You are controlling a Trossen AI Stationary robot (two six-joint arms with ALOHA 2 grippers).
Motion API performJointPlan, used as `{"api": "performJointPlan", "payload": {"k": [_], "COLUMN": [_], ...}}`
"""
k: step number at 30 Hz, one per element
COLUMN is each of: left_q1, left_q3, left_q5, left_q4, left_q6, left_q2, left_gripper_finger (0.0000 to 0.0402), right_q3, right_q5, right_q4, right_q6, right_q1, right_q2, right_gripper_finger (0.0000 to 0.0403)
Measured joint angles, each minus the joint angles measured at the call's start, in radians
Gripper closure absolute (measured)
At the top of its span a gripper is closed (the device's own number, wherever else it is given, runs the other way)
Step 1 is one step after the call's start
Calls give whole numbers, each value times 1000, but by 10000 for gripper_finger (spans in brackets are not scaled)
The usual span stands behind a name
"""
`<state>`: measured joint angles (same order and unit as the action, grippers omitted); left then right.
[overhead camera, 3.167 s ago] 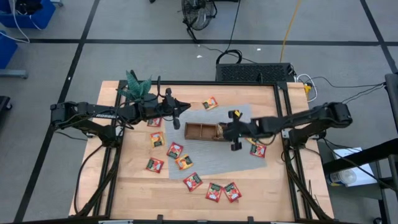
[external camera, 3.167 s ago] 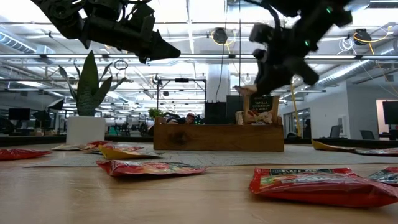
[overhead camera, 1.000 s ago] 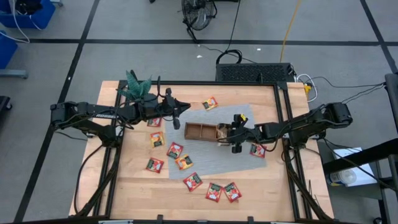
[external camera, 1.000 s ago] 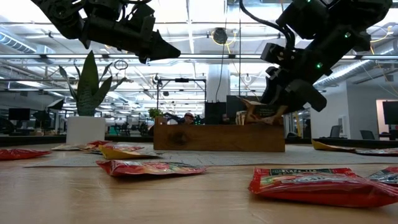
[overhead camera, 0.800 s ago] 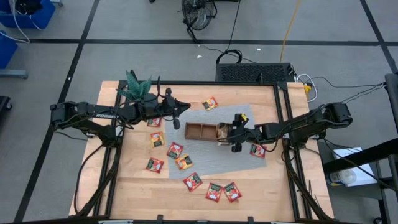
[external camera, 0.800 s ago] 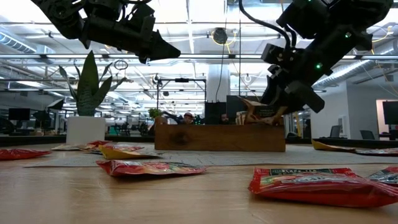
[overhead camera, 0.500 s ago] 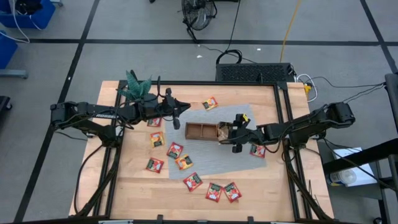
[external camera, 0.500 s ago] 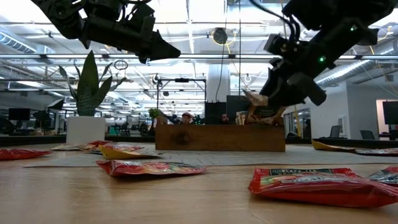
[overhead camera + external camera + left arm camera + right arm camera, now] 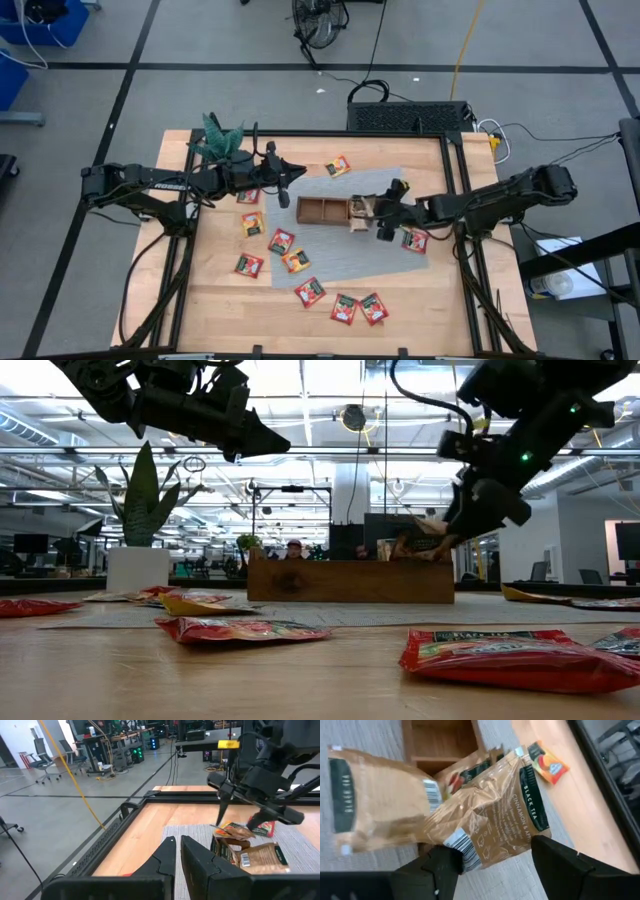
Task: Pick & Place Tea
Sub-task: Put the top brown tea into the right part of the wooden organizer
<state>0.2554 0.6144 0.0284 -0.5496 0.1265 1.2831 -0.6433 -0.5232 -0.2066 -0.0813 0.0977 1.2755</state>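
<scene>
Brown paper sachets [image 9: 485,810] lay heaped at the right end of the wooden tray [image 9: 323,211], near the middle of the high view, spilling over its edge onto the grey mat [image 9: 340,265]. The right gripper [image 9: 388,222] sat just right of that end, fingers spread wide with nothing clamped between them; in its wrist view the sachets lay between and just beyond the two dark fingers [image 9: 555,857], so it had most likely just let them go into the end compartment. The packets leaned rather than lay flat, probably because they were too big for the slot.

The left gripper [image 9: 291,172], fingers nearly together and empty, hung above the worktop [image 9: 220,300] at upper left of the tray, parked clear of the other arm's working space. Red sachets [image 9: 345,308] and a few others were scattered over the lower and left parts of the worktop, with one more [image 9: 338,166] above the tray, all waiting to be collected.

Against the frame a second earlier, the right gripper had shifted slightly right, away from the tray, and opened wider; the left arm and loose sachets had not moved
</scene>
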Motion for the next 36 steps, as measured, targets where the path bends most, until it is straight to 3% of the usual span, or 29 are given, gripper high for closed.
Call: {"api": "performJointPlan", "payload": {"k": [4, 15, 22, 29, 34, 36], "left_q1": [0, 0, 0, 0, 0, 0], "left_q3": [0, 0, 0, 0, 0, 0], "left_q5": [0, 0, 0, 0, 0, 0], "left_q4": [-1, 0, -1, -1, -1, -1], "left_q6": [0, 0, 0, 0, 0, 0], "left_q2": [0, 0, 0, 0, 0, 0], "left_gripper_finger": [366, 366, 366, 366, 366, 366], "right_q3": [-4, -3, -3, -3, -3, -3], "right_q5": [20, 318, 471, 417, 415, 369], "right_q4": [99, 249, 248, 258, 213, 158], "right_q6": [-3, 45, -119, -134, -117, -116], "right_q1": [25, -3, -97, -139, -138, -138], "right_q2": [-51, -34, -29, -29, -29, -29], "right_gripper_finger": [180, 178, 125, 48, 33, 32]}}
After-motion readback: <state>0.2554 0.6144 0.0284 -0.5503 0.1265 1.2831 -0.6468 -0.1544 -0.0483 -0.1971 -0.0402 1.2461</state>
